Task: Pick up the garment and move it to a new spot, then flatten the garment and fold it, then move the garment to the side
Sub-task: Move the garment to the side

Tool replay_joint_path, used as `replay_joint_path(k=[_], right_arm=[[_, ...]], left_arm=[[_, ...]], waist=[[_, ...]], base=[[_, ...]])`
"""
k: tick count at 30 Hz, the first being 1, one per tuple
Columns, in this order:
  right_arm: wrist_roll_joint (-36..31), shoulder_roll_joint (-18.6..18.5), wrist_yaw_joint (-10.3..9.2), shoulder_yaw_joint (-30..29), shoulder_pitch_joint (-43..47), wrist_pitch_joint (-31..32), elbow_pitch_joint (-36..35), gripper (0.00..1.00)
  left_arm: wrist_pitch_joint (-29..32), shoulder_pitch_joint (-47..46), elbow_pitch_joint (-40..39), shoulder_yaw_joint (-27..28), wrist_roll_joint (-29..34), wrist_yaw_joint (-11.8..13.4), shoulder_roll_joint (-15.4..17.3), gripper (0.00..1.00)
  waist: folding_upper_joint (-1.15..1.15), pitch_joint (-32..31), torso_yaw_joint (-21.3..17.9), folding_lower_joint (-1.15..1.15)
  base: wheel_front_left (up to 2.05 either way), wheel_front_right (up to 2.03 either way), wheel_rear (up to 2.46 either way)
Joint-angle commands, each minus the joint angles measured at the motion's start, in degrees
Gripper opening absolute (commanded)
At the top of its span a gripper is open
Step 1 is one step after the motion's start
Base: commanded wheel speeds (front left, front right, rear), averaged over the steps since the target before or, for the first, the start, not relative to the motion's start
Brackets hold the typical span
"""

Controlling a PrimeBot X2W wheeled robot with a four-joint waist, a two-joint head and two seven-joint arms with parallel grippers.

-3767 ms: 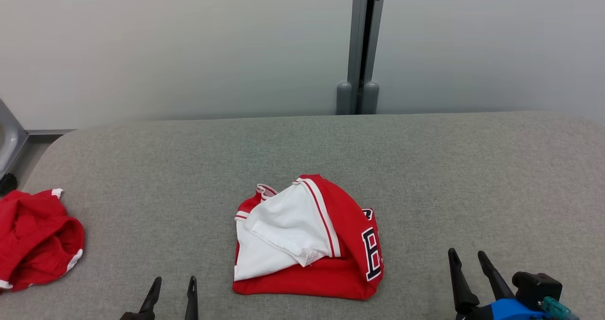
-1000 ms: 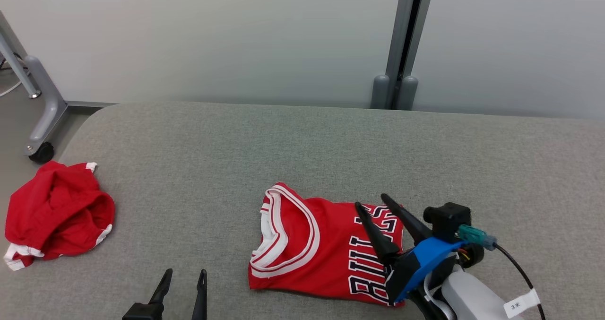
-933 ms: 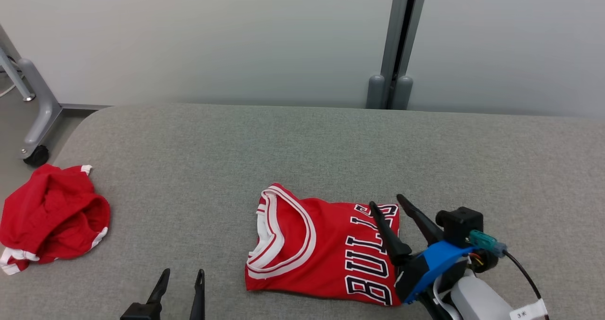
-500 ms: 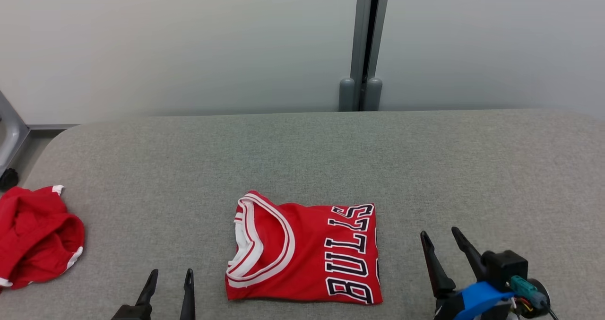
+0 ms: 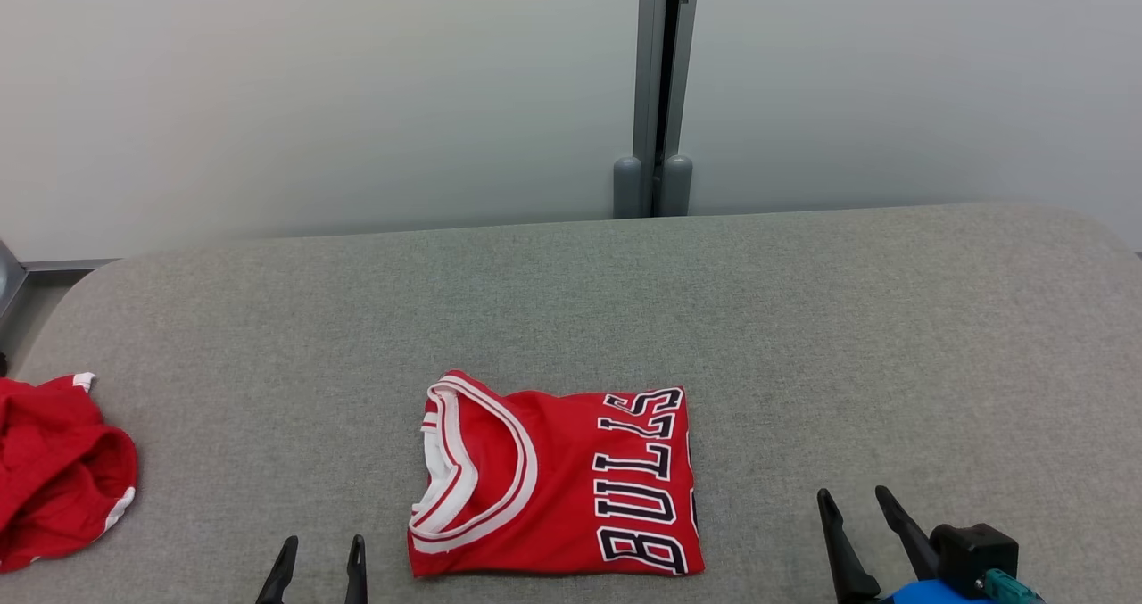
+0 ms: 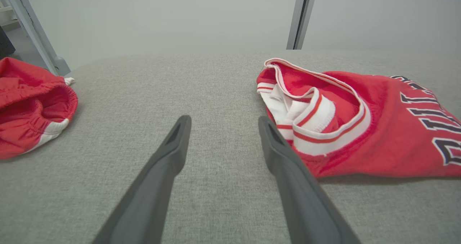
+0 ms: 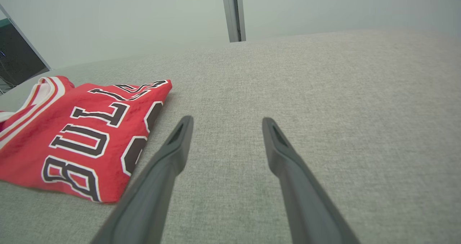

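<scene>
The folded garment (image 5: 553, 484), a red jersey with black and white letters, lies flat on the grey padded table (image 5: 803, 318), in the lower middle of the head view. Its longer side runs from left to right across the frame. The white-trimmed collar is at the left end and the letters are at the right end.

The left gripper (image 5: 323, 541) is at the bottom edge, a little left of the collar. The right gripper (image 5: 852, 492) is in the lower right corner, further from the lettered end. Both have their fingers spread wide and hold nothing, and neither touches the cloth.

The garment therefore lies between the two grippers, and the left one seems nearer. In the left wrist view the collar is just beside the right-hand finger, slightly ahead of it. In the right wrist view the lettered end is in the lower left, near the left-hand finger but apart from it.

I judge that the folding is done and only the move to the side is left. A crumpled red cloth (image 5: 53, 470) lies at the left edge, well apart.
</scene>
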Motion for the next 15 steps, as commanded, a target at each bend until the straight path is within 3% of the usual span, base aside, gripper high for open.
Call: replay_joint_path(k=[1, 7, 15], right_arm=[[0.0, -0.04, 0.0, -0.16, 0.13, -0.19, -0.17, 1.0], [1.12, -0.02, 0.0, 0.98, -1.68, -0.18, 0.42, 1.0], [7.23, -0.12, 0.0, 7.9, -8.06, -0.18, 2.89, 1.0]], left_arm=[[0.0, -0.4, -0.22, 0.0, 0.3, -0.27, -0.07, 1.0], [0.0, -1.68, 0.38, -1.24, 0.35, -0.41, -0.16, 1.0], [0.01, -2.81, 0.91, -3.12, -0.46, -0.87, 0.1, 1.0]], waist=[[0.0, 0.02, 0.02, 0.0], [0.0, 0.64, 1.52, 0.0], [0.0, 3.09, 7.13, 0.0]], base=[[0.0, 0.0, 0.0], [0.0, 0.0, 0.0], [0.0, 0.0, 0.0]])
